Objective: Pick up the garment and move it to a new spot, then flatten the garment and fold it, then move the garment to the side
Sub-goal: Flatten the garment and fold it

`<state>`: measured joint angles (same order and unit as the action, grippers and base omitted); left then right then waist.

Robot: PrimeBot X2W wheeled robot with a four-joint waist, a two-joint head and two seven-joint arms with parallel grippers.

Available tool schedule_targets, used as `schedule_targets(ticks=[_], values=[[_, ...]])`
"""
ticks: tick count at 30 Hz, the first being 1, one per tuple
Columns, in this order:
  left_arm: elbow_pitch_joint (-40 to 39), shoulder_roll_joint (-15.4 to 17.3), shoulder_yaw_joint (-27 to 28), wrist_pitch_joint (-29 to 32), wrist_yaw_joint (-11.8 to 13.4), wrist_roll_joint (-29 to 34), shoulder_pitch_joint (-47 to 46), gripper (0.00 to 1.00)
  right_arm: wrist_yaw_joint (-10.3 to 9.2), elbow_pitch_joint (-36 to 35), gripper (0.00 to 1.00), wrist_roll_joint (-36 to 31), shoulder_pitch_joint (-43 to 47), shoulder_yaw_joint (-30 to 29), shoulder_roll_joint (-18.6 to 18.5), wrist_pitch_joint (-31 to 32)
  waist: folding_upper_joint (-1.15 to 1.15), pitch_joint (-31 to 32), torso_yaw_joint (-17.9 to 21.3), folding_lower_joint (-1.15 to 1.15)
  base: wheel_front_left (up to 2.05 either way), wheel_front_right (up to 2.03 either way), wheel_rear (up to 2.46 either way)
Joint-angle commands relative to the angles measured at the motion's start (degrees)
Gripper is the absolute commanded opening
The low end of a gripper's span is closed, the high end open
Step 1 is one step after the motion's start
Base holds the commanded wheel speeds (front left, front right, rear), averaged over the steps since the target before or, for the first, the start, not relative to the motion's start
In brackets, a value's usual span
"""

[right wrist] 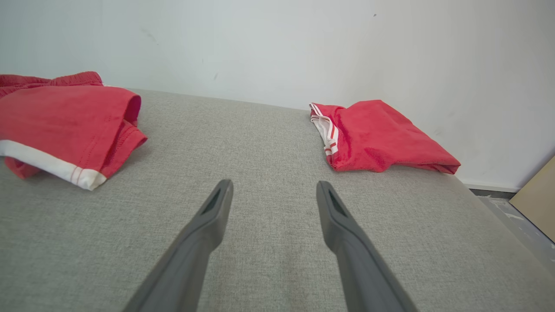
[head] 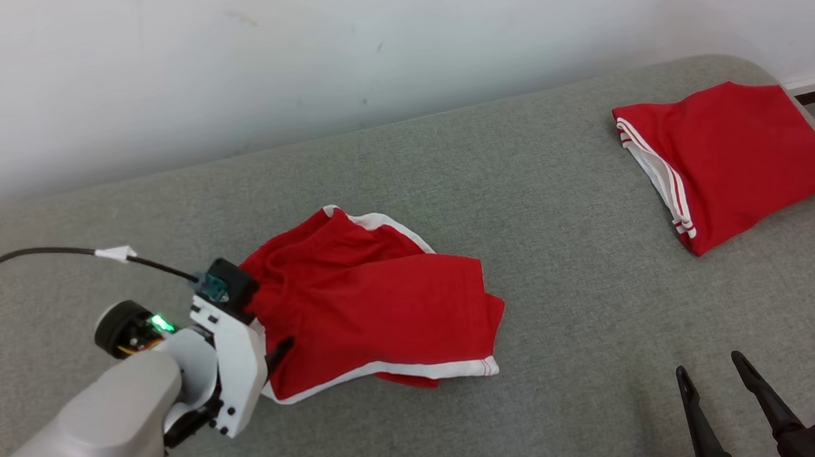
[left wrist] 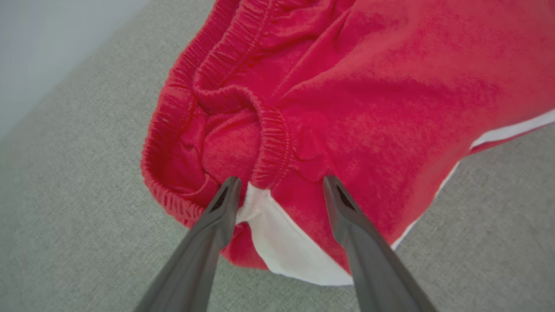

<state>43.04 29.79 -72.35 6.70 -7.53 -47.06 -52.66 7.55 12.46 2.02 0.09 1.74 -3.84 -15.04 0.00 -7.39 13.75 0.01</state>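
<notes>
Left gripper (left wrist: 281, 180), jaws apart, hangs over the elastic-waist end of the garment (head: 370, 303), which lies crumpled well left of the folded red piece (head: 733, 163), set, I judge, for the pick-up pinch; right gripper (head: 709, 364) waits nearer that piece, jaws apart, holding nothing.

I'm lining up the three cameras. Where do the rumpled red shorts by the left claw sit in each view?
Head view: the rumpled red shorts lie left of centre.
Left wrist view: they span the upper middle and right, the open left claw at their waistband.
Right wrist view: at the left edge.
Shared landmark: the grey padded surface beneath them.
</notes>
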Motion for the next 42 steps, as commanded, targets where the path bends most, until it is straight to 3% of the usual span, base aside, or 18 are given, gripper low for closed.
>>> schedule_targets(ticks=[1,2,3,6,8,9,12,15,18,20,25,30,34,38,42], values=[[-0.57,0.35,-0.22,0.5,0.11,-0.49,0.86,0.87,-0.15,0.04,1.0,-0.13,-0.12,-0.13,-0.26,-0.13,0.0,-0.06,-0.19,-0.01,0.0,0.0,0.0],[-1.0,0.54,-0.43,1.12,0.11,-1.04,1.02,0.49,-0.15,0.08,1.0,-0.1,-0.2,-0.16,-0.26,-0.13,0.0,-0.08,-0.28,-0.01,0.0,0.0,0.0],[-1.54,0.71,-0.6,1.62,0.11,-1.37,1.18,0.38,-0.14,0.13,1.0,-0.09,-0.28,-0.16,-0.24,-0.13,0.0,-0.09,-0.33,-0.01,0.0,0.0,0.0],[-2.58,1.24,-0.92,2.07,0.11,-1.52,1.26,0.35,-0.15,0.25,1.0,0.08,-0.82,0.12,-0.17,-0.13,0.0,-0.19,-0.28,-0.01,0.0,0.0,0.0],[-2.6,1.74,-1.0,0.84,0.11,-0.11,0.92,0.49,-0.15,0.43,1.0,0.15,-1.01,0.51,-0.12,-0.13,0.0,-0.19,0.07,-0.01,0.0,0.0,0.0],[-2.21,1.87,-1.03,0.44,0.11,0.11,0.76,0.72,-0.15,0.48,1.0,0.19,-1.06,0.74,-0.1,-0.13,0.0,-0.25,0.31,-0.01,0.0,0.0,0.0],[-1.4,2.25,-1.07,-0.26,0.11,0.61,0.23,0.73,-0.15,0.45,1.0,0.53,-1.31,0.98,-0.06,-0.13,0.0,-0.76,1.15,-0.01,0.0,0.0,0.0],[-0.8,2.51,-1.08,0.19,0.11,1.0,0.53,0.57,-0.15,0.23,1.0,0.61,-1.21,0.78,0.03,-0.13,0.0,-1.33,1.9,-0.01,0.0,0.0,0.0],[-0.17,2.58,-1.08,0.39,0.11,0.4,1.08,0.31,-0.14,0.08,1.0,0.67,-0.95,0.49,0.11,-0.13,0.0,-1.76,2.48,-0.01,0.0,0.0,0.0],[0.01,2.63,-1.09,0.73,0.11,-0.04,1.32,0.0,-0.15,0.04,1.0,0.71,-0.86,0.35,0.16,-0.13,0.0,-1.9,2.72,-0.01,0.0,0.0,0.0],[-2.49,1.52,-1.07,0.84,0.1,-5.25,1.2,0.0,-0.14,0.45,1.0,0.69,-0.27,-0.07,0.27,-0.13,0.0,-1.03,2.78,-0.01,0.0,0.0,0.0],[-8.9,-0.48,3.42,1.88,0.11,-20.03,-0.72,0.0,-0.14,1.02,1.0,1.1,-0.91,0.85,0.42,-0.13,0.0,0.76,2.68,-0.01,0.0,0.0,0.0],[-13.61,-0.47,6.8,4.29,0.11,-27.91,-4.31,0.0,-0.15,1.16,1.0,1.83,-2.09,2.07,0.53,-0.13,0.0,1.54,3.73,-0.01,0.0,0.0,0.0],[-15.7,-0.81,9.33,7.57,0.1,-31.7,-9.39,0.0,-0.15,1.15,1.0,2.77,-3.01,2.7,0.71,-0.13,0.0,1.11,5.62,-0.01,0.0,0.0,0.0],[-15.56,-2.64,10.47,7.74,1.87,-30.1,-14.48,0.0,-0.15,1.27,1.0,3.54,-3.33,2.6,0.89,-0.13,0.0,0.19,7.58,-0.01,0.0,0.0,0.0]])
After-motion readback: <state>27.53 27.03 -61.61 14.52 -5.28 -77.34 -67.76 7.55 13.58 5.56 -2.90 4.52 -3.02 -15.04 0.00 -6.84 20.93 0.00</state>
